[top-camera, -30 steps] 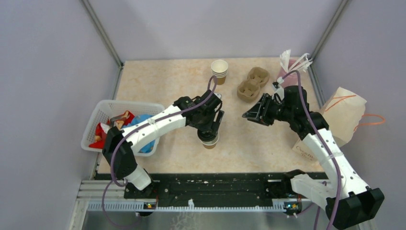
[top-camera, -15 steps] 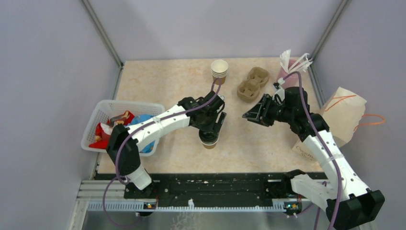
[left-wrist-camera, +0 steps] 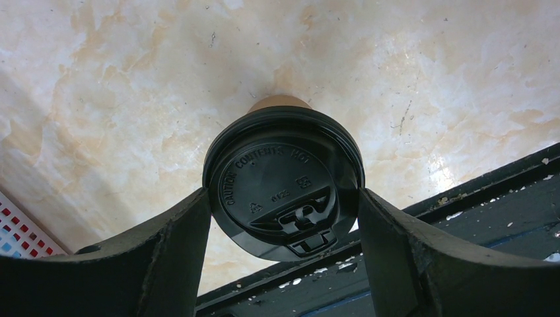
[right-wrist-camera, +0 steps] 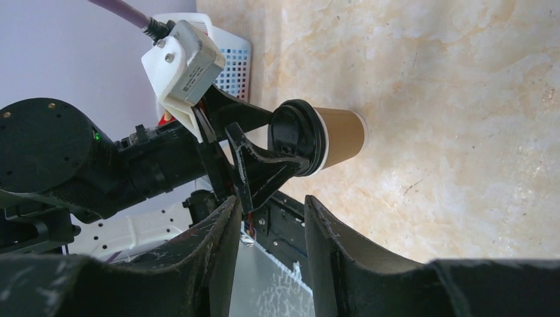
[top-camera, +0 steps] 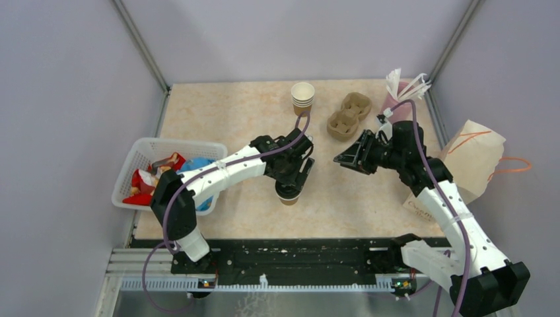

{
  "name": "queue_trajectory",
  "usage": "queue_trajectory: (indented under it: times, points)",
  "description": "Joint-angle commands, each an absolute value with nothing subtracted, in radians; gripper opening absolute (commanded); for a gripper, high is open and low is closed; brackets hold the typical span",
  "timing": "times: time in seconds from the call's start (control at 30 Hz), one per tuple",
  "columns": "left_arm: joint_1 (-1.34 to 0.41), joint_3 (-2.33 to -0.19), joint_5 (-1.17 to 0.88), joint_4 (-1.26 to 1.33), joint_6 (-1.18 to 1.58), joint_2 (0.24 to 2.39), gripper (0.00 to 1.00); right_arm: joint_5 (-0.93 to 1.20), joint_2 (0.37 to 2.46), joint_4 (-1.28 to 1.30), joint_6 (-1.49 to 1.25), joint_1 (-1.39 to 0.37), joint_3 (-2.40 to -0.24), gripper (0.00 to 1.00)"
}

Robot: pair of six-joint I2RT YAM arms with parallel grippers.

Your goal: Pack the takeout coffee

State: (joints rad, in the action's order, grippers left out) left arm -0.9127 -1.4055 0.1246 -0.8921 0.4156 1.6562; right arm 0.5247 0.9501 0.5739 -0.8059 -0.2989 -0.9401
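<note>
A brown paper coffee cup (top-camera: 288, 195) with a black lid (left-wrist-camera: 284, 181) stands upright on the table near the front middle. My left gripper (top-camera: 290, 179) comes down over it, and its fingers (left-wrist-camera: 185, 238) press the lid's rim on both sides. In the right wrist view the same cup (right-wrist-camera: 340, 135) shows held at the lid. My right gripper (top-camera: 345, 158) hovers open and empty to the cup's right, above the table (right-wrist-camera: 271, 205). A stack of unlidded paper cups (top-camera: 303, 98) stands at the back. No second lidded cup is in view.
A brown pulp cup carrier (top-camera: 349, 115) lies at the back right, with a pink cup of white sticks (top-camera: 395, 92) beside it. A paper bag (top-camera: 472, 158) stands off the right edge. A white basket (top-camera: 148, 152) of packets sits at the left.
My left wrist has shifted slightly to the right over the lidded cup, which stays in place. The right arm has barely moved.
</note>
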Motion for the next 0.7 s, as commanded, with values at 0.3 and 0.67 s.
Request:
queue_trajectory:
  times: [0.3, 0.67]
  points:
    - [-0.917, -1.413, 0.155, -0.908, 0.396, 1.672, 0.79, 0.528, 0.930, 0.537, -0.813, -0.304, -0.937, 0.40]
    - [-0.919, -1.415, 0.137, -0.911, 0.399, 1.655, 0.79, 0.531, 0.933, 0.530, -0.817, -0.304, -0.932, 0.40]
